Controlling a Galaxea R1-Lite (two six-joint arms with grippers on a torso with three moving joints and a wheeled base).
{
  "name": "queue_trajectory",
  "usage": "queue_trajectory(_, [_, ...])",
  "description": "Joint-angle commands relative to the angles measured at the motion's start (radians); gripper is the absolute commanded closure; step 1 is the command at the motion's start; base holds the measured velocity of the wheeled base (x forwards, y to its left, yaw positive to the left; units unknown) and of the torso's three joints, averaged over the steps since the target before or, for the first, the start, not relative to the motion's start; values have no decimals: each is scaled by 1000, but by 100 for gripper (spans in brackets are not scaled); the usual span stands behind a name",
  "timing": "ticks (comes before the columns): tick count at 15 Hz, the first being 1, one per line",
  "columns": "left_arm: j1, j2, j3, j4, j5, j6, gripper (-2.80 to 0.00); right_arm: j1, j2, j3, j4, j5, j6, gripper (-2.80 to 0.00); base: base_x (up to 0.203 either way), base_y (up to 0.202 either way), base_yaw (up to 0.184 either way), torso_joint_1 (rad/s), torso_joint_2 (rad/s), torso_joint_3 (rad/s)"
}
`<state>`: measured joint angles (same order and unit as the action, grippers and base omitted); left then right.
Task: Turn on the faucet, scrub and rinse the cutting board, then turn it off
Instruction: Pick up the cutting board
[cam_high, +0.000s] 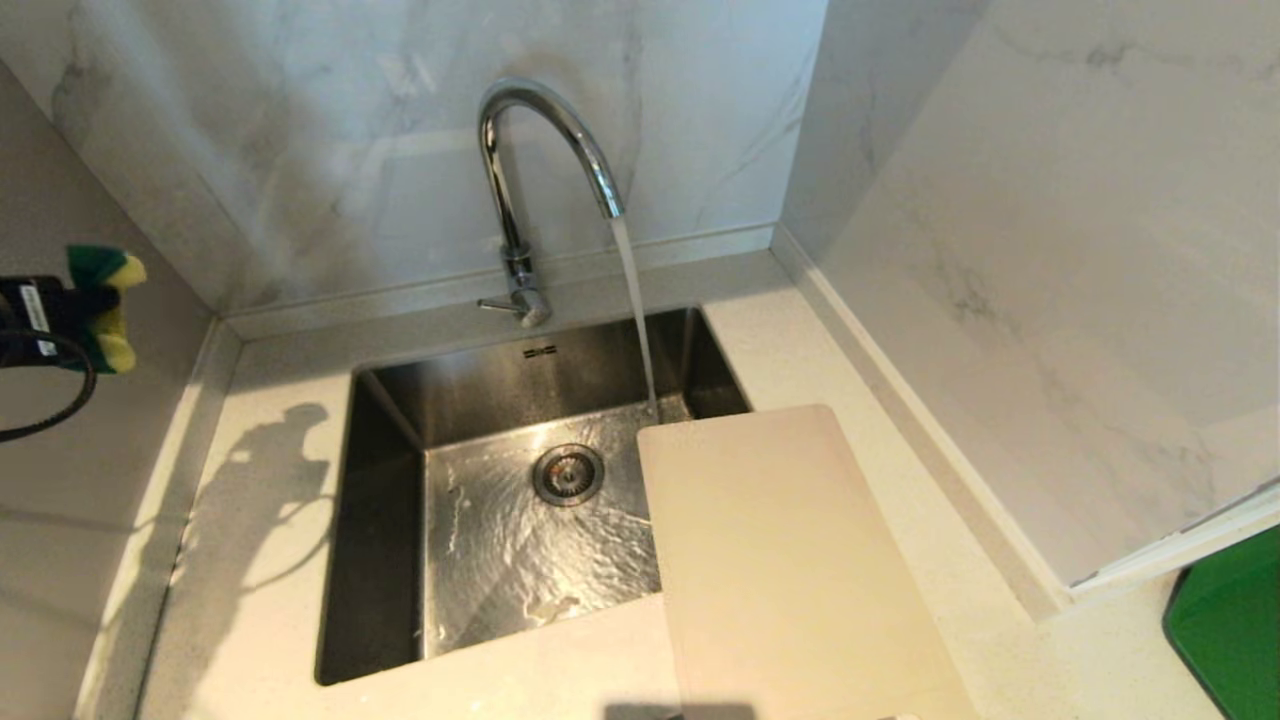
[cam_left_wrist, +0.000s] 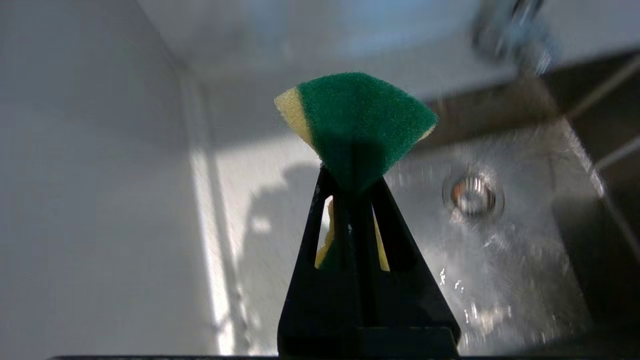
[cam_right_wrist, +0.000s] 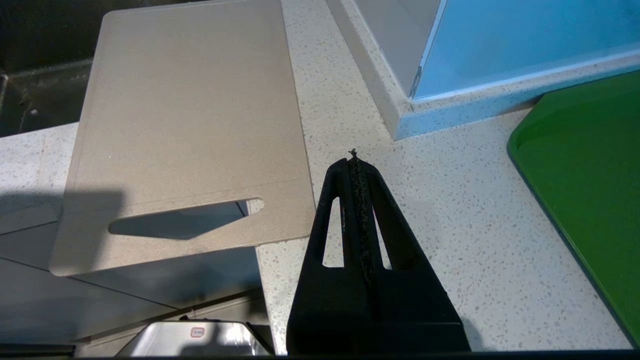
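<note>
The chrome faucet (cam_high: 530, 180) is running, and its stream falls into the steel sink (cam_high: 390, 520) just beyond the far edge of the cutting board (cam_high: 790, 560). The cream board lies on the counter to the sink's right, overhanging the basin and the counter's front edge; its slot handle (cam_right_wrist: 180, 220) shows in the right wrist view. My left gripper (cam_high: 85, 300) hangs high at the far left, shut on a green-and-yellow sponge (cam_left_wrist: 357, 125), well away from the board. My right gripper (cam_right_wrist: 354, 162) is shut and empty above the counter, beside the board's handle end.
A green tray (cam_high: 1230, 620) sits on the counter at the right. Marble walls close in behind the sink and along the right. The drain (cam_high: 568, 473) lies in the wet sink floor. The counter strip left of the sink runs along the left wall.
</note>
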<state>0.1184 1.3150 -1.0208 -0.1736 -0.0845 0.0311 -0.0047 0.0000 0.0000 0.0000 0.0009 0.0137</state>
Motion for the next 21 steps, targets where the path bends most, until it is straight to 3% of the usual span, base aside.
queue_trajectory(1, [4, -101, -34, -2, 1, 1, 0, 0, 0, 0, 0, 1, 0, 0, 0, 0, 0, 0, 0, 0])
queue_trajectory(6, [7, -248, -48, 20, -1, -2, 0, 0, 0, 0, 0, 1, 0, 0, 0, 0, 0, 0, 0, 0])
queue_trajectory(10, [6, -440, -21, 176, -13, -26, 0, 0, 0, 0, 0, 1, 0, 0, 0, 0, 0, 0, 0, 0])
queue_trajectory(21, [1, -956, 491, 233, -26, -74, 0, 0, 0, 0, 0, 1, 0, 0, 0, 0, 0, 0, 0, 0])
